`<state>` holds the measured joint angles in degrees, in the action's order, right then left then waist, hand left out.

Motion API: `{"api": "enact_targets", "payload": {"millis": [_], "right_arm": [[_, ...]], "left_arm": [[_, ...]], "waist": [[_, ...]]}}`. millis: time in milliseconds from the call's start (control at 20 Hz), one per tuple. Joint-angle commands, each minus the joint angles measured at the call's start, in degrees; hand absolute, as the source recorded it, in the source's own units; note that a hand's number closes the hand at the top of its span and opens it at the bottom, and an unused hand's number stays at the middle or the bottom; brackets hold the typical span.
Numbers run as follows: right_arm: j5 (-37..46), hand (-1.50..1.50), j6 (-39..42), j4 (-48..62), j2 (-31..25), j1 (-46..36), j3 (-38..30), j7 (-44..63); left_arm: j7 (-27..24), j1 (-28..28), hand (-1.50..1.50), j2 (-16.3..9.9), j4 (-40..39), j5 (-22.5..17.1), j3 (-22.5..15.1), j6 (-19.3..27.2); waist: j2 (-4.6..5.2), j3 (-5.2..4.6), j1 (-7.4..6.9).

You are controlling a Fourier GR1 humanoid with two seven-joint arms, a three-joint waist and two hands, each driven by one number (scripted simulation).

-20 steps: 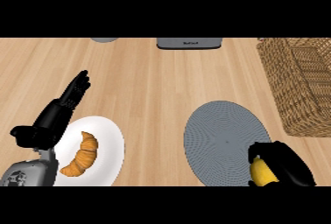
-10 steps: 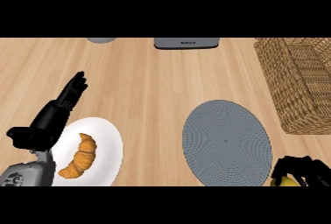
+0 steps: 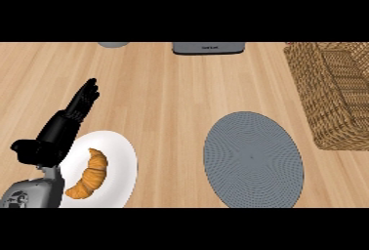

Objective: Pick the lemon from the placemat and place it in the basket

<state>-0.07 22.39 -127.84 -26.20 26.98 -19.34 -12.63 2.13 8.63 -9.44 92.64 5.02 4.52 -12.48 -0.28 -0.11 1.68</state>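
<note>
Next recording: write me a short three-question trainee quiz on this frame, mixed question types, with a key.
1. True or false: a lemon lies on the grey placemat.
2. Which food is on the white plate? A) croissant B) banana C) lemon
3. Fill in: the wicker basket stands at the view's ____ edge.

Key:
1. False; the placemat shows nothing on it, and neither the lemon nor the right hand is in view.
2. A; the croissant lies on the plate, beside the left hand, which is open with straight fingers.
3. Right.
</note>
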Motion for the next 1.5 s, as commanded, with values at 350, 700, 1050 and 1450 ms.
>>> {"api": "enact_targets", "payload": {"millis": [350,700,1050,1450], "right_arm": [[-10.46,1.5,-1.5,2.28,-9.09,-15.53,-13.3,22.14],[-5.25,1.5,-10.28,8.05,-12.81,-32.46,-7.17,36.15],[-0.77,1.5,-15.4,28.52,-14.5,-48.59,-5.66,35.14],[8.26,1.5,-18.81,48.97,-14.68,-55.18,-2.43,22.94]], "left_arm": [[-2.82,3.01,0.0,0.44,-4.57,0.71,-0.22,-0.43],[1.63,0.53,0.0,0.27,1.88,-0.42,-1.08,-1.72],[-2.29,0.99,0.0,1.36,-2.28,1.21,-1.97,-1.17],[-0.05,0.99,0.0,1.6,-0.08,0.45,-1.49,-1.03]], "waist": [[0.4,0.07,-1.81],[0.36,0.06,-2.66],[0.48,0.07,-2.71],[0.39,0.11,-2.31]]}}
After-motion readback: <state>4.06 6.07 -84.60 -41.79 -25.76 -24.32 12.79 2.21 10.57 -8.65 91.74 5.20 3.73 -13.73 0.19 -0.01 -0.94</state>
